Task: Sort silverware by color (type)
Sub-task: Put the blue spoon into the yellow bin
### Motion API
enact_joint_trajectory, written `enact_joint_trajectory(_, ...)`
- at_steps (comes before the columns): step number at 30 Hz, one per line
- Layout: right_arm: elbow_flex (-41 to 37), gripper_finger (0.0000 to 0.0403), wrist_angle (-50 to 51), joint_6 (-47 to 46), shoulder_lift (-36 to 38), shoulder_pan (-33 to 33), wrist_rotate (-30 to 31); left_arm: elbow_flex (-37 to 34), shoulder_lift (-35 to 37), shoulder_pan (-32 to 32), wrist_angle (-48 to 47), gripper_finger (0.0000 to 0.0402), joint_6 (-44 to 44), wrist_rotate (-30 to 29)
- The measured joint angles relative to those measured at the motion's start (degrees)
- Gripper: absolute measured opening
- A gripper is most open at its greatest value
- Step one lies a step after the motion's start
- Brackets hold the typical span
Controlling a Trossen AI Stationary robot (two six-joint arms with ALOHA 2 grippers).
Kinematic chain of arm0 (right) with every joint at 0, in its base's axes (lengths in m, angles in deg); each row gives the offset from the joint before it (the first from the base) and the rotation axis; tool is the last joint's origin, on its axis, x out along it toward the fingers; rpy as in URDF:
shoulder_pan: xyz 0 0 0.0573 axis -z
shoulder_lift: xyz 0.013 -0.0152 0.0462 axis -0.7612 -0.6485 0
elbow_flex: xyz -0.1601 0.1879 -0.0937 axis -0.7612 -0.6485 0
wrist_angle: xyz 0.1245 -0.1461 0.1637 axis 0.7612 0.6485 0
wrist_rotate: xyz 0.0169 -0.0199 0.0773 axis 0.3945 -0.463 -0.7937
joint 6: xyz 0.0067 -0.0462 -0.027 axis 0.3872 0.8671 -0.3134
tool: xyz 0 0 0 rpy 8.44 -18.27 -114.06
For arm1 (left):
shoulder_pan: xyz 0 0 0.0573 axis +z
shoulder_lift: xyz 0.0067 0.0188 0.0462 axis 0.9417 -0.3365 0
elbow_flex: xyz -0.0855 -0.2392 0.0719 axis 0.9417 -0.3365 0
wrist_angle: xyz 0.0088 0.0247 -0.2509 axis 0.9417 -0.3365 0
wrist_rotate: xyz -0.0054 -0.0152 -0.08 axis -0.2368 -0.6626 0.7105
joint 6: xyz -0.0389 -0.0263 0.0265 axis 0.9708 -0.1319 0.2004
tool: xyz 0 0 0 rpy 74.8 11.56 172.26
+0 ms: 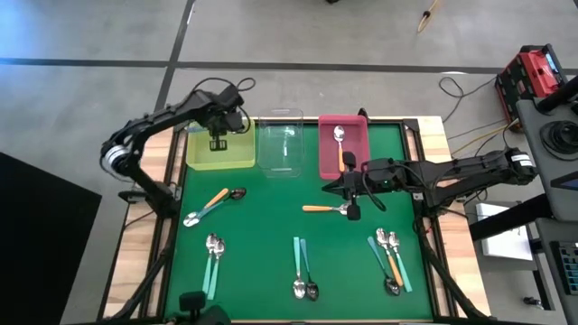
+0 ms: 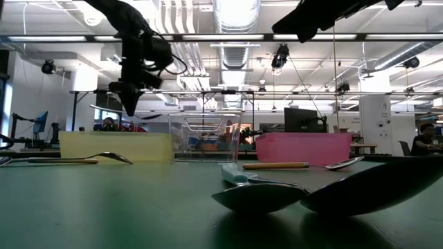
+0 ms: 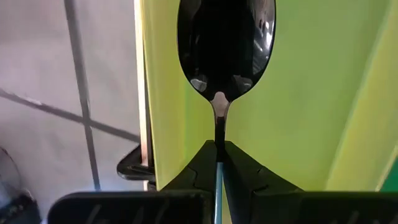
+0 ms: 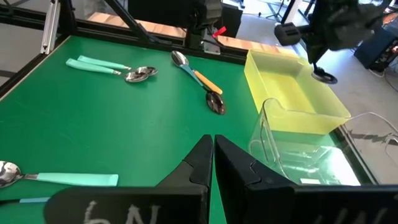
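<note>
The worktop (image 1: 271, 226) is green, framed in pale wood. Three bins stand in a row: yellow (image 1: 219, 152), clear (image 1: 279, 144) and pink (image 1: 343, 144). Spoons (image 1: 212, 206) have teal or orange handles with silver or dark bowls; the arms (image 1: 452, 170) are black.

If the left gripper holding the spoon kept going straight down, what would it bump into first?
Probably the yellow bin. The left gripper, shut on a dark-bowled spoon, hangs over it pointing down, so the spoon's bowl would likely meet the bin's floor first.
</note>
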Motion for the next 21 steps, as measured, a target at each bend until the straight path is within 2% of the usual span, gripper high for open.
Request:
enact_joint_trajectory(5,0.0,0.0009,0.0,-0.1,0.0,0.0,0.0,3.5,-5.6,0.2,-4.4,0.0000,1.9,-0.4)
enact_joint_trajectory(11,-0.3,0.0009,0.5,-0.6,0.0,0.0,0.0,3.5,-9.4,0.3,-5.1,0.0000,1.7,-0.4)
enact_joint_trajectory(21,-0.6,0.0009,0.5,-1.9,0.0,0.0,0.0,3.9,-11.3,0.6,-2.3,0.0000,0.9,-0.4)
